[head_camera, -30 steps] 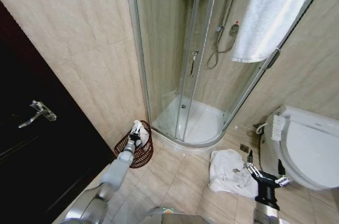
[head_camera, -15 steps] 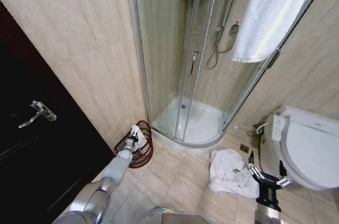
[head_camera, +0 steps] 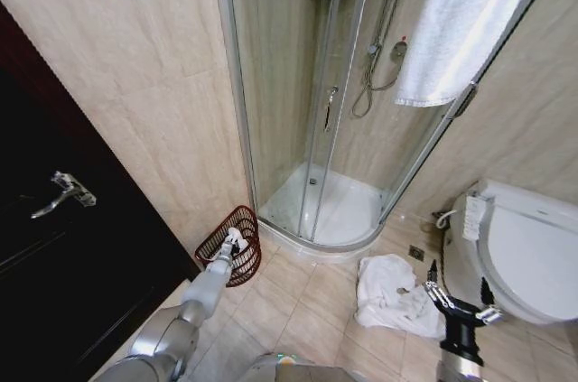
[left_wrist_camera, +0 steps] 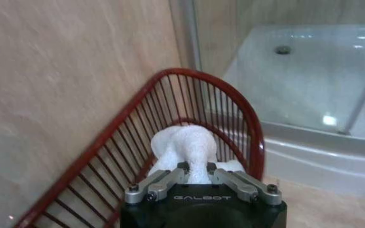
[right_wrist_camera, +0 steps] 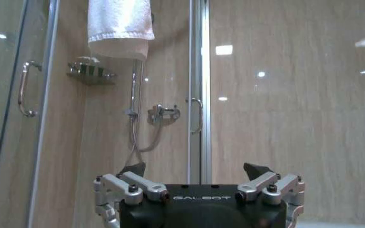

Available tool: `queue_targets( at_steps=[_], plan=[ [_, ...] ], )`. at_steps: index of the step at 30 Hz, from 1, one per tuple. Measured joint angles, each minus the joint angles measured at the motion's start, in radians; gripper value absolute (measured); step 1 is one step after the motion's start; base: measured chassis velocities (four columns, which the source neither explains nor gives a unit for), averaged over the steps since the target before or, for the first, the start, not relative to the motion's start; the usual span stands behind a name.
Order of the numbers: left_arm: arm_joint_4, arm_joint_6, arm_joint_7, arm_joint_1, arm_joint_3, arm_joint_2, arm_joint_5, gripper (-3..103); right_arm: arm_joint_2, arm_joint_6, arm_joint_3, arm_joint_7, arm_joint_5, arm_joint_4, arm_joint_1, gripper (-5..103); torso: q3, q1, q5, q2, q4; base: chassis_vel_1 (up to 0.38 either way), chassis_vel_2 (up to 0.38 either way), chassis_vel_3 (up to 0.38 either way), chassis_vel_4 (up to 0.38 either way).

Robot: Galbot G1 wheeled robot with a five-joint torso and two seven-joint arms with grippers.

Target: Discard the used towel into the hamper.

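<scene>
Shower enclosure [head_camera: 334, 111] far centre, toilet [head_camera: 524, 246] right. Hamper [head_camera: 233, 242] far left by wall. Left gripper [head_camera: 232, 246] clenched on small towel [left_wrist_camera: 184, 149] at hamper mouth; drop step, next needs release. Right gripper [head_camera: 461, 305] idle, splayed open, near another towel [head_camera: 388, 292] on floor.

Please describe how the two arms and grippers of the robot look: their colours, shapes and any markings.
Both arms are smooth, rounded and silver-grey, seen best on the left arm. The left gripper has a black body with "GALBOT" printed in pale letters and silver metal linkages held by small screws. The right gripper carries the same lettering and silver linkages, ending in dark pointed fingertips.
</scene>
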Motion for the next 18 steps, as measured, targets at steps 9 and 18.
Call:
queue_targets(
  at_steps=[9,18],
  plan=[
    [0.018,-0.004,0.024,-0.005,-0.066,-0.043,0.012,8,-0.006,-0.002,0.007,-0.001,0.004,0.009,-0.008,100,0.000,0.000,0.0000,0.000,-0.0002,0.000,0.000,0.000,0.000],
    [0.016,-0.005,0.021,-0.015,-0.082,-0.034,0.008,8,-0.005,-0.002,0.007,-0.001,0.005,0.011,-0.011,100,0.000,0.000,0.0000,0.000,0.0000,0.000,0.000,0.000,0.000]
  ],
)
